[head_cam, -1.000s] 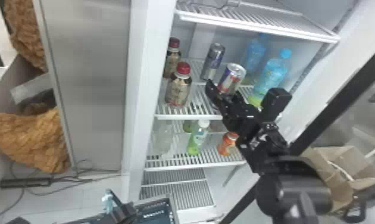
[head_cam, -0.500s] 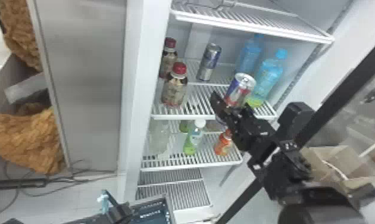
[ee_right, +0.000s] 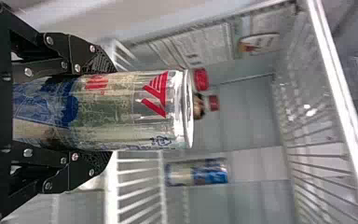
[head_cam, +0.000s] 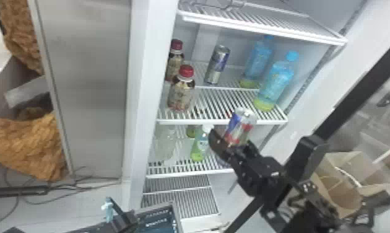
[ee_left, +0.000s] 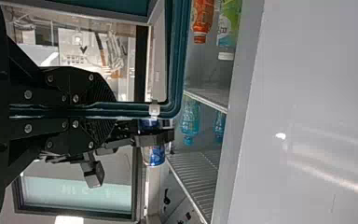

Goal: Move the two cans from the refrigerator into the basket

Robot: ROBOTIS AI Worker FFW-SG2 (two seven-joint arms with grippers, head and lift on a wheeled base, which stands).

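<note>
While clasping one energy drink can [head_cam: 240,125] in the right gripper [head_cam: 233,144], just right of centre in the head view, have both black fingers pressed to its sides. Holding it lid end up, in front of the front edge of a white wire shelf [head_cam: 223,102]. Near the upper middle, see the second can [head_cam: 217,65] upright at the back of the refrigerator [head_cam: 143,93]. To its left, find two red-capped bottles [head_cam: 182,94]; to its right, two blue bottles [head_cam: 275,82]. Lower down, around the middle of the frame, notice a green-labelled bottle [head_cam: 200,145]. At the bottom edge, left of centre, have the left gripper [head_cam: 127,221] clenched on the rim of the dark blue-green basket [head_cam: 177,218]. Toward the lower right, spot an open cardboard box [head_cam: 343,182].
</note>
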